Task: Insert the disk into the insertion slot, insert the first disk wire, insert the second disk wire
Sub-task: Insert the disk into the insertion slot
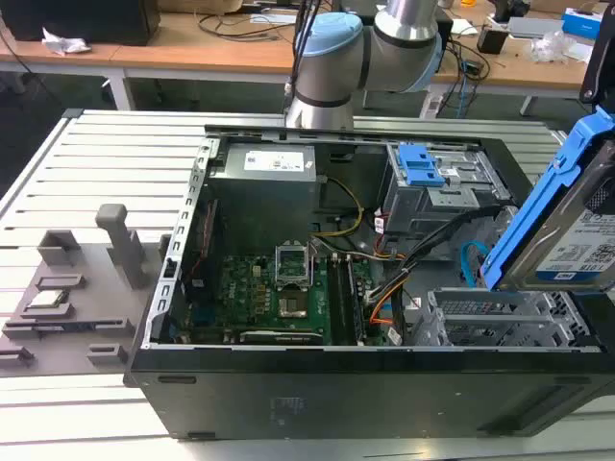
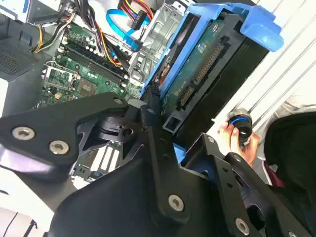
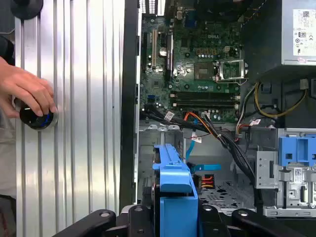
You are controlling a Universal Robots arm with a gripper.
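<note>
The disk (image 1: pixel 577 230), silver with a white label in a bright blue carrier, hangs tilted above the case's right end. My gripper (image 2: pixel 182 136) is shut on it, black fingers (image 2: pixel 154 126) pressing on its two sides; in the first wrist view the gripper (image 3: pixel 173 219) clamps the blue carrier (image 3: pixel 174 192). Below it lies the insertion slot (image 1: pixel 490 322), a low silver perforated cage (image 3: pixel 222 192). The second disk wire (image 1: pixel 471 261), a light-blue loop (image 3: pixel 191 148), curves beside the slot. The first disk wire (image 3: pixel 207 180), orange, red and black strands (image 2: pixel 134 11), lies loose by the slot.
A taller grey cage with a blue latch (image 1: pixel 437 182) stands behind the slot. The green motherboard (image 1: pixel 279 293) fills the case's middle. A person's hand (image 3: pixel 27 91) rests on a round black-and-blue knob (image 3: pixel 37 118) on the ribbed metal table outside the case wall.
</note>
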